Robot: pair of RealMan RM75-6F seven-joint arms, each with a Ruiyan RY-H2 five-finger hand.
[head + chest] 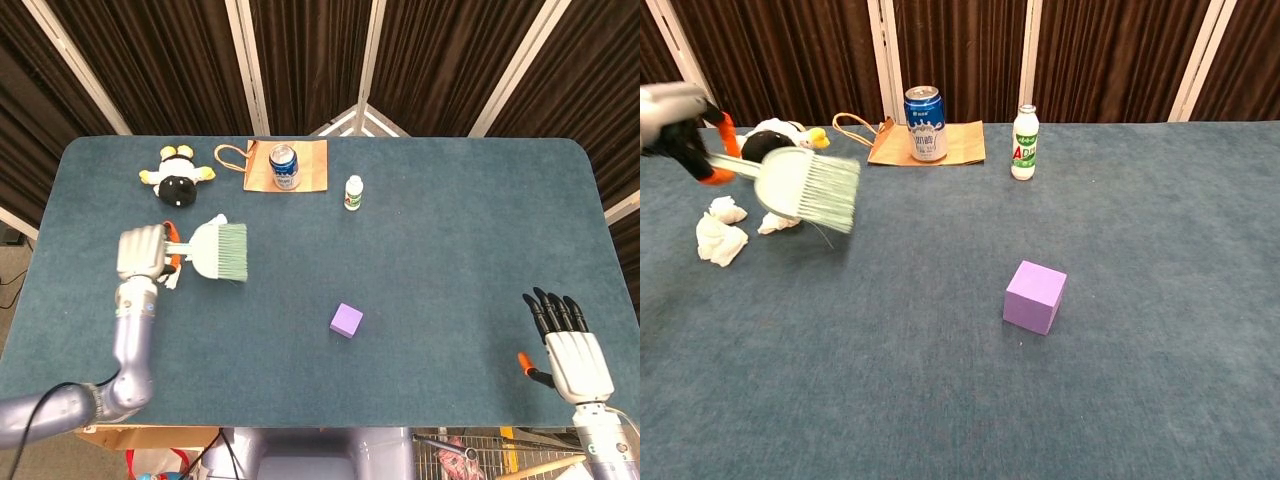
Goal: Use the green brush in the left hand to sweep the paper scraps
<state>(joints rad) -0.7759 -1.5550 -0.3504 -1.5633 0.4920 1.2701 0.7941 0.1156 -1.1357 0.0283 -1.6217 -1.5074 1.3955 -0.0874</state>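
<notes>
My left hand [140, 253] [670, 115] grips the pale green handle of the green brush [218, 250] [808, 189], whose bristles point right and hang just above the cloth. White paper scraps [720, 233] lie under and left of the brush head; in the head view only bits of scrap [217, 220] show around it. My right hand [572, 348] rests open at the table's near right corner, fingers spread, away from everything.
A purple cube [346, 321] [1035, 296] sits mid-table. At the back stand a plush duck [177, 177] [770, 147], a blue can [284, 166] [925, 123] on a brown paper bag [310, 166], and a small white bottle [353, 192] [1025, 143].
</notes>
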